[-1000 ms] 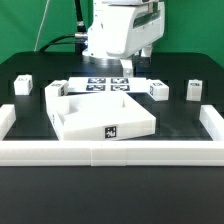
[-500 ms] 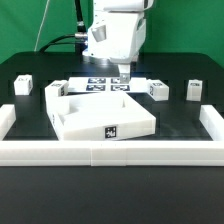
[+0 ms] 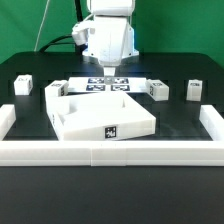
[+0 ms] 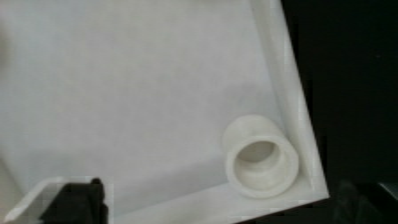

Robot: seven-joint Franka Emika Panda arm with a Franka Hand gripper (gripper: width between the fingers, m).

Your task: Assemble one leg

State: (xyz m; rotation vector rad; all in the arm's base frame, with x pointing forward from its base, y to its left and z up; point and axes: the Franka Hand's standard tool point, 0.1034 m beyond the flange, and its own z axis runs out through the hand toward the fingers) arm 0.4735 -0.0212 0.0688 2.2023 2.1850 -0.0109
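Note:
Four small white legs with marker tags stand on the black table in the exterior view: one at the far left [image 3: 24, 85], one by the tray part's back left corner [image 3: 57, 89], and two at the right [image 3: 158, 89] [image 3: 195, 90]. The large white tray-like part [image 3: 100, 118] lies in the middle. My gripper [image 3: 108, 71] hangs behind it, over the marker board [image 3: 95, 84], holding nothing. In the wrist view the gripper [image 4: 222, 198] is open above the tray part's flat face [image 4: 143, 90], near a round hole [image 4: 260, 155]. Two dark fingertips show.
A low white wall [image 3: 110, 152] runs along the table's front, with side pieces at the exterior view's left [image 3: 6, 118] and right [image 3: 211, 120]. Black cables hang behind the arm at the back.
The arm and gripper have moved toward the exterior view's left, from over the marker board's right part to its middle. No part on the table has moved.

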